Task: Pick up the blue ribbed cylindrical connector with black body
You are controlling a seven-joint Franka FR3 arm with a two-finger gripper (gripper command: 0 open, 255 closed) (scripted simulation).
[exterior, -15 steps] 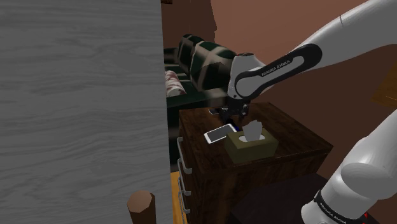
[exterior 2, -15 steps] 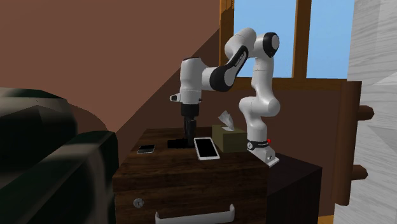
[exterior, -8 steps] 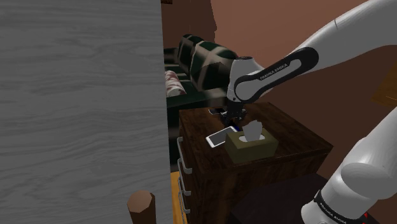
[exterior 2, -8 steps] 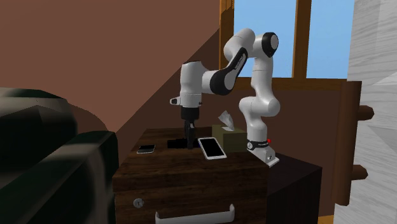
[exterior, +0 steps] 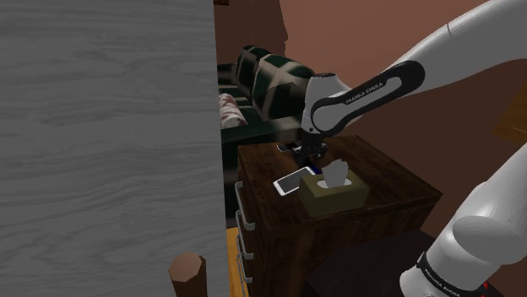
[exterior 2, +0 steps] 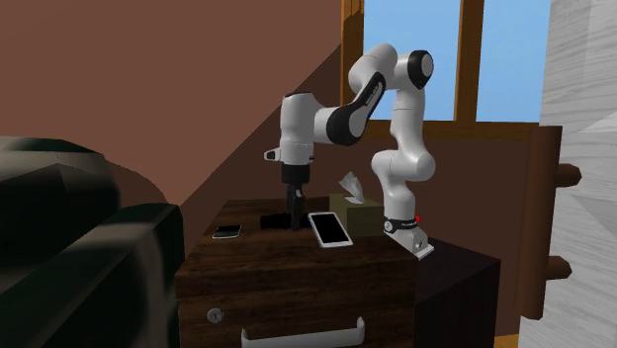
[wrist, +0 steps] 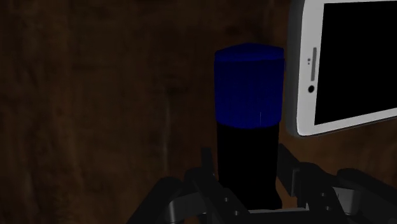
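Down came the call: the gripper [wrist: 248, 181] hung straight over the dark wooden surface [wrist: 95, 102], and the connector [wrist: 248, 95] lay flat on it, right between the fingers! Its long axis ran crosswise to the closing line, black body in the gap, blue end poking out beyond the tips, just beside the white phone [wrist: 343, 63]. Both fingers looked pressed to the black sides, so clenched on it, I judged, not yet lifted. Deep blue cap, plain black barrel, ribs too faint to make out
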